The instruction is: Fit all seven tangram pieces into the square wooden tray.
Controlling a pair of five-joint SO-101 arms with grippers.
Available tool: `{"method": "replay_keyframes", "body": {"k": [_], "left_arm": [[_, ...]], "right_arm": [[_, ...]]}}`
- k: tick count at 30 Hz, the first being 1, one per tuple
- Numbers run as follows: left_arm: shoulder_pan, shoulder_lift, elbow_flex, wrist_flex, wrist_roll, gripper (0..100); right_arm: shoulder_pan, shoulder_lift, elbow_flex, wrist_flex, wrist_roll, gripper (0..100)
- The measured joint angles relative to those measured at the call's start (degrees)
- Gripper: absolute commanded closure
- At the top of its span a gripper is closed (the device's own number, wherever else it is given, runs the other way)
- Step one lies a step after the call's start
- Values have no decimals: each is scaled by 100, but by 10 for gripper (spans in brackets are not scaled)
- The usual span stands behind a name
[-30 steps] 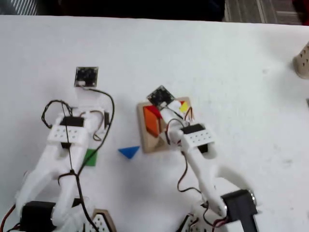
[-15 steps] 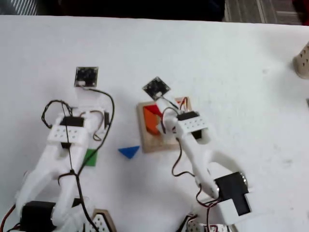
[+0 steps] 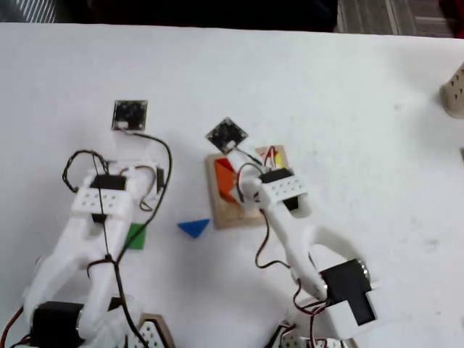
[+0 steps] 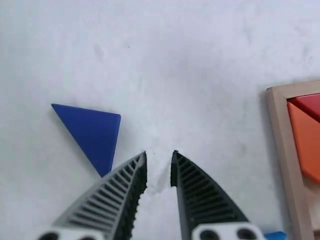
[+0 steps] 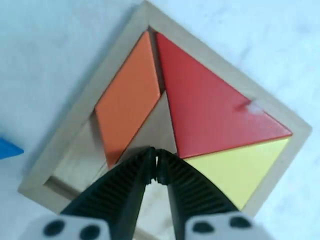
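The square wooden tray [image 3: 211, 190] lies mid-table. In it are an orange parallelogram [image 5: 130, 100], a red triangle [image 5: 210, 110] and a yellow triangle [image 5: 240, 167], with bare floor [image 5: 155, 130] between them. My right gripper [image 5: 156, 162] hangs shut and empty just above that bare floor, beside the orange piece. A blue triangle [image 3: 193, 228] lies on the table left of the tray. A green piece [image 3: 135, 235] is partly hidden under the left arm. My left gripper [image 4: 159, 157] is slightly open and empty over bare table, next to the blue triangle [image 4: 92, 131], with the tray rim [image 4: 280, 145] farther off.
A pale perforated object [image 3: 454, 90] stands at the right table edge. Black cables [image 3: 163, 174] loop from the left arm over the table. The far half and the right side of the white table [image 3: 348, 94] offer free room.
The right arm has swung left and farther over the tray, covering more of the pieces. The left arm has kept still.
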Motion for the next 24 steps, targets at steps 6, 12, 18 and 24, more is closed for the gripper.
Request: {"method": "replay_keyframes", "body": {"k": [6,12,18,24], "left_arm": [[0,0,0,0,0,906],[0,0,0,0,0,906],[0,0,0,0,0,906],[0,0,0,0,0,906]], "right_arm": [[-9,0,-53,114,9,981],[167,-255,-88,615,-176,981],[273,-325,88,695,-633,981],[-70,-316,114,642,-668,981]]}}
